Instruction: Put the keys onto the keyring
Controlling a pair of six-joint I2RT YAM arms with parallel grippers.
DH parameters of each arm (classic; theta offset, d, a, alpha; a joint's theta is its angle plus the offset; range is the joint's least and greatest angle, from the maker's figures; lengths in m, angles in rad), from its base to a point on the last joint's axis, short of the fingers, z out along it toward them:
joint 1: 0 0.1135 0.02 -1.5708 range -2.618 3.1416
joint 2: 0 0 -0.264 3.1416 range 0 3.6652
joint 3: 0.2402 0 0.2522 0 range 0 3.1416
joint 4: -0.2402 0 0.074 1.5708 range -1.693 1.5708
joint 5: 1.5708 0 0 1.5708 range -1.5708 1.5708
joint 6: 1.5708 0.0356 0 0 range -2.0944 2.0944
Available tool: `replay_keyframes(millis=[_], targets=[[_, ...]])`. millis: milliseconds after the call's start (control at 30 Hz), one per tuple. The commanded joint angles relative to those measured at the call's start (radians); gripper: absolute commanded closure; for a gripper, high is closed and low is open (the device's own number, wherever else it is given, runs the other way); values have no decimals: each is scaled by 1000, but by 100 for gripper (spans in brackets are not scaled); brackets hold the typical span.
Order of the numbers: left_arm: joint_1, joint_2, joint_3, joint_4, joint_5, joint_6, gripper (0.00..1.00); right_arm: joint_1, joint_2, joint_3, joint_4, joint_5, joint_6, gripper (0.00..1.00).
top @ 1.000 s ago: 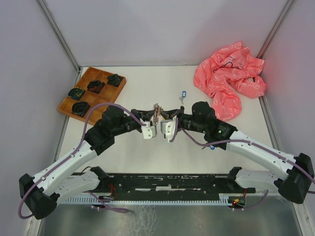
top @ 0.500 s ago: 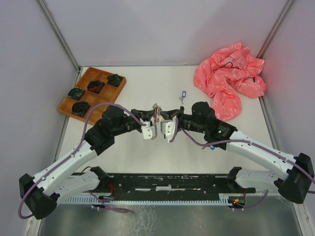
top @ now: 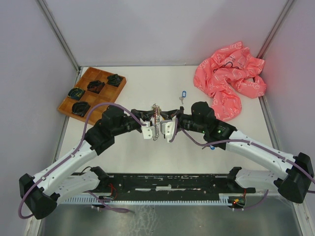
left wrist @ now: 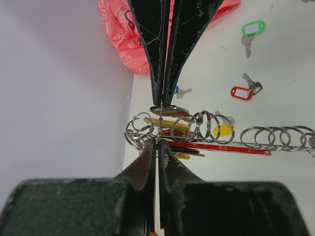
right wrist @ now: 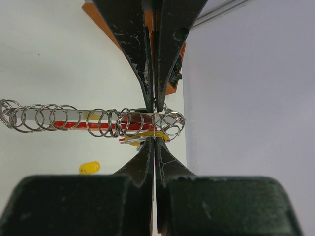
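**Both claws locked on the keyring, no key in hand yet**

Nearest us, the left claw (top: 153, 119) and right claw (top: 160, 119) each pinch a ring of the keyring (top: 156, 110), stretched between them. To the keyring's right, the red-tagged key (left wrist: 244, 91) and green-tagged key (left wrist: 251, 31) lie on the desk (top: 147, 158). Just beyond the keyring sits the blue-tagged key (top: 182, 94). Best play: anchor the keyring with one claw and free the other for a key.

moved: neither left fingers (left wrist: 145, 164) nor right fingers (right wrist: 143, 157) | keyring (top: 156, 109): still held between them
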Motion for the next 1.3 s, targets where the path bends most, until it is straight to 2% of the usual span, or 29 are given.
replay_keyframes(millis=[0, 467, 767, 1267], targets=[[-5, 0, 16, 70, 56, -18, 97, 11, 5, 19, 54, -38, 16, 99], [-4, 7, 22, 72, 71, -34, 97, 14, 14, 35, 66, -76, 44, 99], [-5, 3, 31, 51, 4, -111, 97, 15, 4, 22, 87, -60, 30, 99], [-7, 24, 60, 7, -10, -125, 97, 16, 32, 39, 69, -86, 22, 98]])
